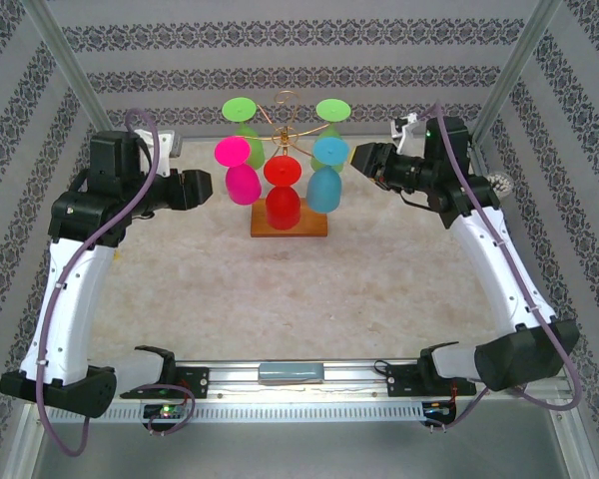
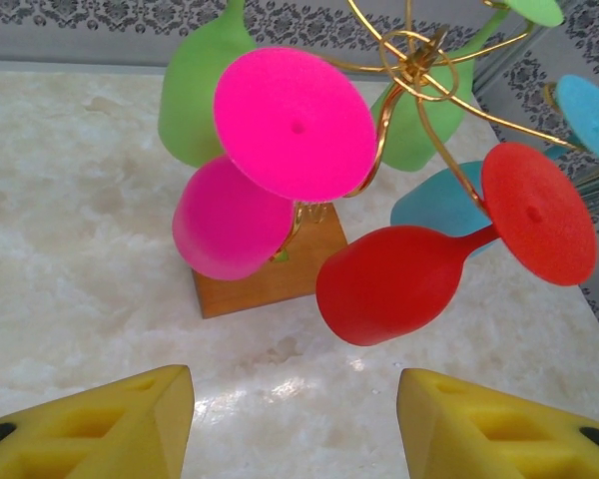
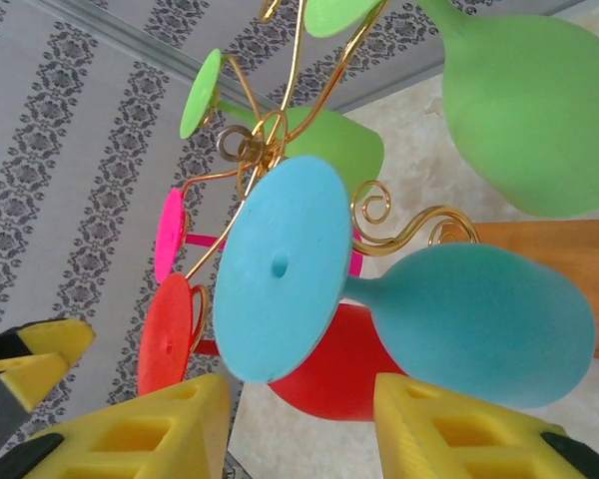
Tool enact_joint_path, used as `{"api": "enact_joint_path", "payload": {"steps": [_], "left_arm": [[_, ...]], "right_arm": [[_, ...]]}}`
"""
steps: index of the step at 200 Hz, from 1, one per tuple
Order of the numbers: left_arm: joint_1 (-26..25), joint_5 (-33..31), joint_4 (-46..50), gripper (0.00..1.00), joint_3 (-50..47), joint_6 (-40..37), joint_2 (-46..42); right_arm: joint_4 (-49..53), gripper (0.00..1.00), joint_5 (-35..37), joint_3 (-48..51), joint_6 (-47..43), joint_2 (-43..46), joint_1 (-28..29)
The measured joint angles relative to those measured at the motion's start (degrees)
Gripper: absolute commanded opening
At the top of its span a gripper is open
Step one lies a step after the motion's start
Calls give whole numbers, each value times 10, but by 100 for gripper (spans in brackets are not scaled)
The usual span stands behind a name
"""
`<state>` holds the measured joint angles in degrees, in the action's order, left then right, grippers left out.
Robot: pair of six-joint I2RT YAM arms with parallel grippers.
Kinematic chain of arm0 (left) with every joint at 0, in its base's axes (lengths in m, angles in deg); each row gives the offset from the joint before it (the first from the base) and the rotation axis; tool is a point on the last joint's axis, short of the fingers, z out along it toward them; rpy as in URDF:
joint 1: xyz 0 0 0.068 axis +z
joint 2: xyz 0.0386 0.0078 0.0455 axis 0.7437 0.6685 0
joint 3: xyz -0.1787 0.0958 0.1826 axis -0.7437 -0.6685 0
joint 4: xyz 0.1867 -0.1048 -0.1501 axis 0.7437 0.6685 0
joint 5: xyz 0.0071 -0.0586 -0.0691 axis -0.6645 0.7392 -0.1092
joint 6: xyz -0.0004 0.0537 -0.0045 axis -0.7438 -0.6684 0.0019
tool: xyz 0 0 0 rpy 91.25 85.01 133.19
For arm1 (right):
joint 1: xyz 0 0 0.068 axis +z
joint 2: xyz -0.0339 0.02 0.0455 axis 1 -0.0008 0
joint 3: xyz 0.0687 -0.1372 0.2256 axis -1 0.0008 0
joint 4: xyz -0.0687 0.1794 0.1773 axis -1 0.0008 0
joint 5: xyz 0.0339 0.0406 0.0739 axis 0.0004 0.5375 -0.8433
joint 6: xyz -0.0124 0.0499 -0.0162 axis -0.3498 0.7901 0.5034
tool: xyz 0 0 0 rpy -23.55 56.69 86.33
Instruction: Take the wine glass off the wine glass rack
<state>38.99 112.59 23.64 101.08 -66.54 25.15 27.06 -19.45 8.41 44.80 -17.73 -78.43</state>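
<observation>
Wine glass rack (image 1: 283,112): gold wire on a brown wooden base (image 1: 317,229). Left of its stem, magenta glass (image 1: 243,185); in front, red glass (image 1: 283,207); right, sky-blue glass (image 1: 323,190); behind, two lime-green glasses (image 1: 242,108). Table (image 1: 280,299) cream, marbled; walls (image 1: 280,45) pale grey with dark damask stripes; finger pads (image 2: 110,429) yellow

Lab booth: wallpaper panels (image 1: 280,40), aluminium posts (image 1: 68,60)

In the left wrist view the pink glass (image 2: 230,225) hid much of the wooden base (image 2: 270,284), and the top edge cut off a green glass (image 2: 195,100).
</observation>
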Motion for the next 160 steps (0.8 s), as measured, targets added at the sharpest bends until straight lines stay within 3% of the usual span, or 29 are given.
{"api": "enact_joint_path", "payload": {"steps": [79, 160], "left_arm": [[-8, 4, 0, 57, 6, 0, 20], [-15, -3, -1, 56, 6, -5, 23]], "right_arm": [[-42, 41, 0, -4, 23, -38, 0], [-59, 33, -5, -15, 38, -57, 0]]}}
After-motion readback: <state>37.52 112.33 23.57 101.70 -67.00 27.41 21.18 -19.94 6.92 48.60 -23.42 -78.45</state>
